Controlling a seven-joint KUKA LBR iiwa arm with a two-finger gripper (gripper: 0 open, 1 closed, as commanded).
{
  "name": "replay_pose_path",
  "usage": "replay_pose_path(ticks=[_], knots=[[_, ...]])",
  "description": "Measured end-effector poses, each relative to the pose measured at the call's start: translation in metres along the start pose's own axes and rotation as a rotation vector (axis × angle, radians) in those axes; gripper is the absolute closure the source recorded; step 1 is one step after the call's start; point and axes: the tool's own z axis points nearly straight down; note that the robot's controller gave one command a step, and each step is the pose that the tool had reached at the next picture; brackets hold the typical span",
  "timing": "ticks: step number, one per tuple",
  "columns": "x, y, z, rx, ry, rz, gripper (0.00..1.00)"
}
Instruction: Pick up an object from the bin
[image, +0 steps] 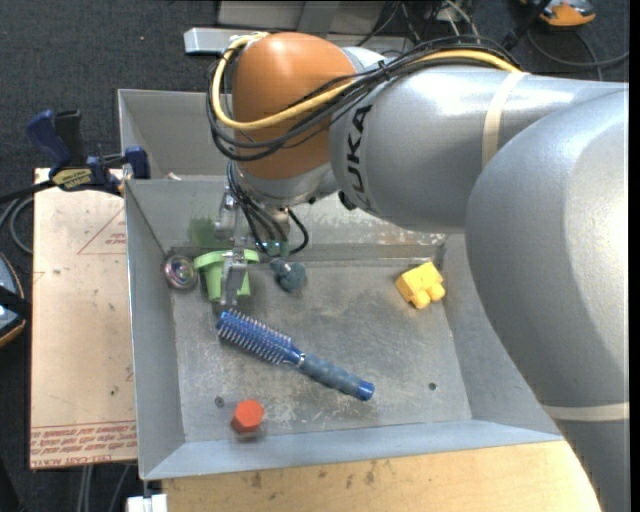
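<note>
Claw (237, 275) hangs low in the far left part of the bin (155, 340), straight under the orange cover (285, 100) of the arm (450, 140). That upright pose suits a grasp from above, since everything here lies flat on the floor. Right at the claw's tip is a light green piece (212, 268), with a darker green bit just behind it against the foot of the far wall. From this angle it cannot be told whether the claw is open or closed, nor whether it has hold of anything; the green piece appears to touch it or lie just beside it, on its left.

Judging by position, the green piece is the likeliest thing to be picked. It sits close to the far wall, so there is little room on that side.

A shiny ball (181, 271) lies just left of the green piece, and a teal lump (290, 279) just right of the claw. A blue brush (290, 352) lies slantwise nearer, its bristled head close to the claw. A yellow block (420, 285) sits well apart to the right, and a red cap (247, 415) by the near wall. They are loosely scattered, so none should crowd a lift.
</note>
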Motion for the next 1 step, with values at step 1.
replay_pose_path(ticks=[1], knots=[[0.048, -0.0347, 0.1167, 0.002, 0.001, 0.021, 0.0]])
